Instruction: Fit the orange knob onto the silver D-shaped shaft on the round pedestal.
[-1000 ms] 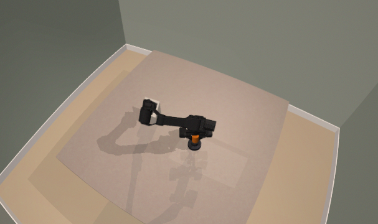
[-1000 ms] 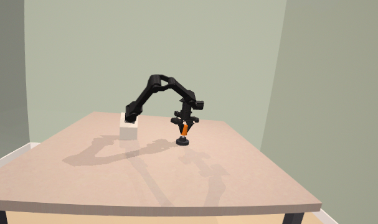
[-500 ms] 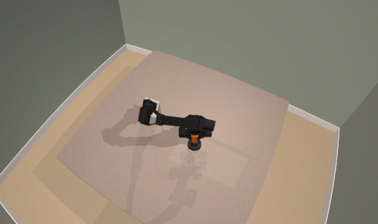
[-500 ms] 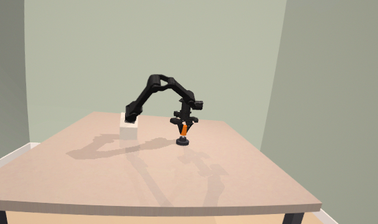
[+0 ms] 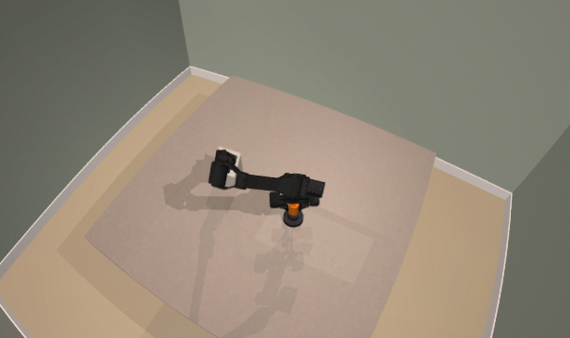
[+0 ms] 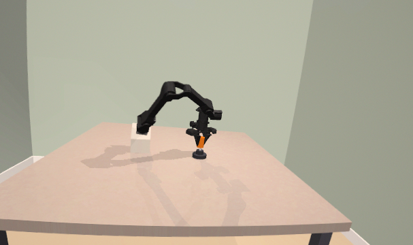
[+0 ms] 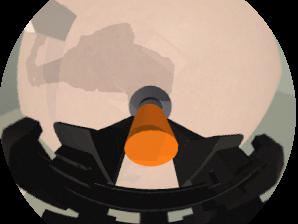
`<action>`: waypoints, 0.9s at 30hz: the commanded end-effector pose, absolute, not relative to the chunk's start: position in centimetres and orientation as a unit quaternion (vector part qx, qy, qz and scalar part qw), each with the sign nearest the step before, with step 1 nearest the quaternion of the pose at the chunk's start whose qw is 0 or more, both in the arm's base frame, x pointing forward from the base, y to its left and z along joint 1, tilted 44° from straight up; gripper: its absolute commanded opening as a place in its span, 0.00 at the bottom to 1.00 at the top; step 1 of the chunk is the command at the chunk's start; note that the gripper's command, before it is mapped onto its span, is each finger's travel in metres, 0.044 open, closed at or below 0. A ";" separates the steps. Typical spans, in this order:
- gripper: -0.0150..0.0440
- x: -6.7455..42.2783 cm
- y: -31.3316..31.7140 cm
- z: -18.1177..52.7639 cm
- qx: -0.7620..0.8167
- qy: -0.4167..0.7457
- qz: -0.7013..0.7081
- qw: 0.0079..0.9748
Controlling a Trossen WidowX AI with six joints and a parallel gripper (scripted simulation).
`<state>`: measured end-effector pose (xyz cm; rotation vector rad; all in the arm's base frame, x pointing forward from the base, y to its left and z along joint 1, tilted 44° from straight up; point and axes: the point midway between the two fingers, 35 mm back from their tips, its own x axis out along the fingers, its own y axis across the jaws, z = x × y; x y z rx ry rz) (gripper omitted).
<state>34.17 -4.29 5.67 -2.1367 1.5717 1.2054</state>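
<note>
My gripper [image 5: 292, 207] [image 6: 201, 141] [image 7: 149, 120] is shut on the orange knob [image 5: 293, 209] [image 6: 201, 142] [image 7: 152, 137], a short cylinder held upright between the two black fingers. The knob hangs right over the dark round pedestal [image 5: 293, 221] [image 6: 199, 155] [image 7: 141, 99]; in the exterior view its lower end is close above the pedestal's top. The silver shaft is hidden behind the knob in every view, and I cannot tell whether the knob is on it. The knob's hole does not show.
The arm's white base block [image 5: 231, 155] [image 6: 140, 137] stands at the back left of the wooden table [image 5: 350, 155] [image 6: 90, 190]. A faint paler rectangle [image 5: 331, 253] is marked on the table beside the pedestal. The table's edges drop to the floor.
</note>
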 end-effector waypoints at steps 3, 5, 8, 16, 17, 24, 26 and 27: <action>0.25 34.6 -4.0 6.0 -0.738 0.497 0.453 0.051; 0.25 34.7 -4.0 5.9 -0.739 0.494 0.456 0.047; 0.25 34.7 -4.1 5.9 -0.739 0.494 0.456 0.047; 0.25 34.6 -4.2 5.8 -0.739 0.494 0.456 0.047; 0.25 34.6 -4.3 5.7 -0.739 0.494 0.456 0.047; 0.25 34.4 -4.3 5.7 -0.739 0.494 0.456 0.047; 0.25 34.3 -4.3 5.7 -0.739 0.494 0.456 0.047; 0.25 34.3 -4.2 5.7 -0.739 0.494 0.456 0.047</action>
